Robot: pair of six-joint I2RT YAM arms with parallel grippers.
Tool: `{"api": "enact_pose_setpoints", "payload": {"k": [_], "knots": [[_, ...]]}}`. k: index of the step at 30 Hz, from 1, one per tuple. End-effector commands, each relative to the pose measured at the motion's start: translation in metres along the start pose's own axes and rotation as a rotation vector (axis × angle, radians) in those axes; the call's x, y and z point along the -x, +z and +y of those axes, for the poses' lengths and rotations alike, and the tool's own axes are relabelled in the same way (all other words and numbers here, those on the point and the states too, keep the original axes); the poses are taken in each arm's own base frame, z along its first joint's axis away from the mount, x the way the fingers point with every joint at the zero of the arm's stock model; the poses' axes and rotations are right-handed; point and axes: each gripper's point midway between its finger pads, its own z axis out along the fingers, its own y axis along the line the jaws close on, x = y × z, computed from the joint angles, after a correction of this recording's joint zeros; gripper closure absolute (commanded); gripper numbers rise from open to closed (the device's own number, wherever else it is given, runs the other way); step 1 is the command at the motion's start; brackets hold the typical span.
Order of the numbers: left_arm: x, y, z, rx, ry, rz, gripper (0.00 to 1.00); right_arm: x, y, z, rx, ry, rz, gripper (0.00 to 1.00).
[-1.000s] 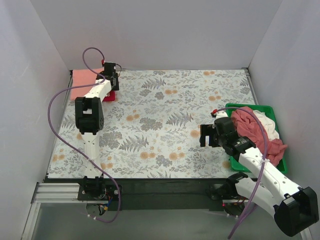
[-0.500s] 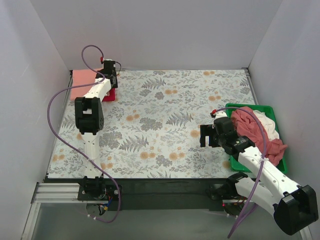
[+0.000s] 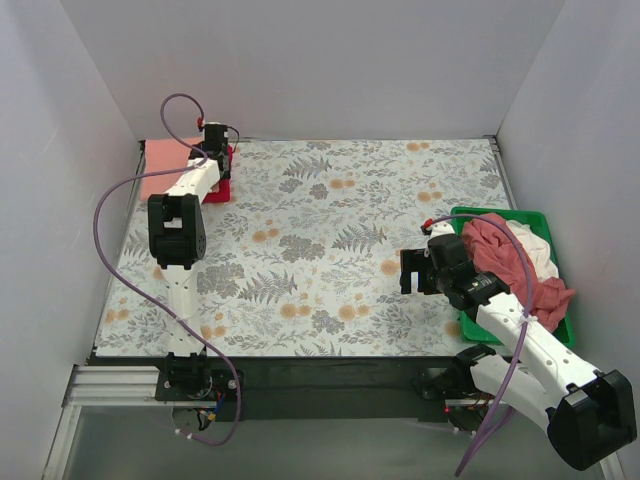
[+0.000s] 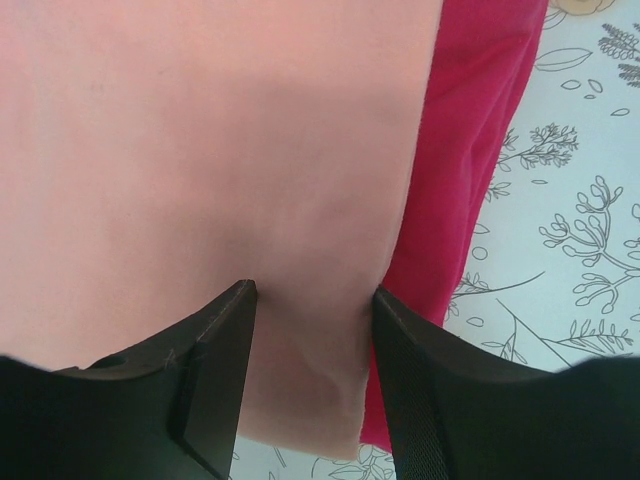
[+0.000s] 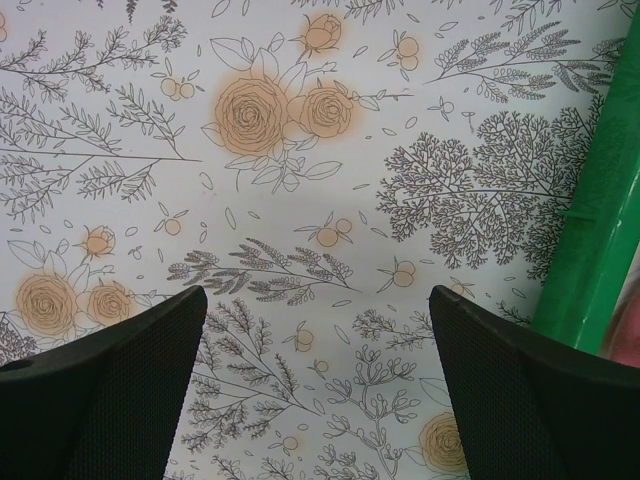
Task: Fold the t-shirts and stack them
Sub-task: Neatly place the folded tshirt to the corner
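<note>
A folded salmon-pink t-shirt (image 3: 163, 168) (image 4: 200, 150) lies at the far left corner, on top of a bright red t-shirt (image 3: 221, 188) (image 4: 480, 150) whose edge sticks out on the right. My left gripper (image 3: 216, 148) (image 4: 312, 292) hovers low over the pink shirt's near right corner. Its jaws are partly apart, and the flat, slightly creased fabric shows between them. My right gripper (image 3: 411, 272) (image 5: 318, 295) hangs wide open over bare floral cloth, left of the tray, holding nothing. A dusty rose t-shirt (image 3: 503, 252) and a white t-shirt (image 3: 541, 247) lie crumpled in the tray.
The green plastic tray (image 3: 497, 212) (image 5: 590, 250) sits at the right edge of the table, close to my right arm. White walls close in the back and both sides. Floral cloth (image 3: 320, 240) covers the table.
My left gripper has shifted a little to the left over the folded stack, and its jaws have narrowed. The right arm has not moved.
</note>
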Motion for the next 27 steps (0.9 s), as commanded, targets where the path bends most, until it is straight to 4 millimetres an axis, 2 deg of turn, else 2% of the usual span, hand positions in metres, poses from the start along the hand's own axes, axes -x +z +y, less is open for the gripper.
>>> {"api": "enact_pose_setpoints", "payload": {"k": [1,5,10,12,16,20,23,25,27], "knots": [[0.011,-0.007,0.008,0.0,-0.016,-0.027,0.52,0.011,-0.004,-0.002,-0.015,0.006,-0.034,0.02],[0.006,-0.006,0.0,-0.042,-0.015,-0.014,0.53,0.01,-0.004,-0.003,-0.017,0.007,-0.033,0.02],[0.01,-0.008,0.003,-0.024,-0.023,-0.022,0.9,0.011,-0.005,-0.004,-0.022,0.008,-0.038,0.02],[0.014,-0.01,0.005,-0.022,-0.029,-0.031,1.0,0.012,-0.005,-0.004,-0.023,0.009,-0.041,0.02],[0.029,-0.02,0.008,-0.031,-0.038,-0.064,1.0,0.013,-0.008,-0.004,-0.022,0.009,-0.054,0.02],[0.06,-0.046,0.013,-0.064,-0.074,-0.133,1.0,0.015,-0.009,-0.005,-0.025,0.015,-0.064,0.02],[0.074,-0.061,0.011,-0.108,-0.088,-0.172,1.0,0.015,-0.01,-0.005,-0.027,0.013,-0.065,0.02],[0.08,-0.068,0.012,-0.127,-0.089,-0.196,1.0,0.014,-0.009,-0.006,-0.028,0.016,-0.064,0.02],[0.076,-0.066,0.01,-0.127,-0.074,-0.19,1.0,0.014,-0.01,-0.005,-0.024,0.013,-0.064,0.02]]}}
